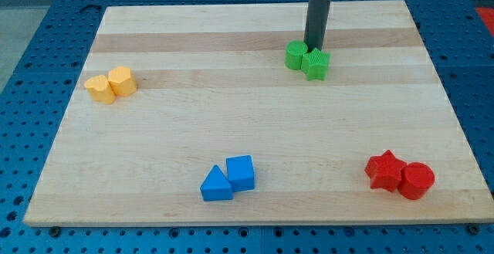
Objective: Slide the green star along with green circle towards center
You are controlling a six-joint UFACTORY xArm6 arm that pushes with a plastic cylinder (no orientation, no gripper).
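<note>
Board (255, 130) of pale wood fills most of the view, resting on a blue perforated table (31, 69).

Far left, upper half: two yellow blocks touching. The left yellow block (99, 89) looks heart-shaped. The right yellow block (122, 80) is many-sided, a hexagon.

Lower middle, left of centre: blue triangle (215, 185) and blue cube (241, 172), touching, the cube up and to the view's right of the triangle.

Upper middle, right of centre: green circle (296, 55) and green star (316, 63), pressed side by side, the circle on the view's left. Both sit near the top edge of the board, well above the board's centre.

My tip (312, 48) comes down as a dark straight rod from the view's top. Its end lands just behind the green pair, at the seam between circle and star, on the side toward the view's top. Contact looks likely, but whether it touches both or one cannot be told. End effector is a bare rod: no jaws, nothing held or pinched.

Lower right: red star (385, 170) and red circle (417, 181), touching, the circle on the view's right and slightly lower, near the board's corner.
</note>
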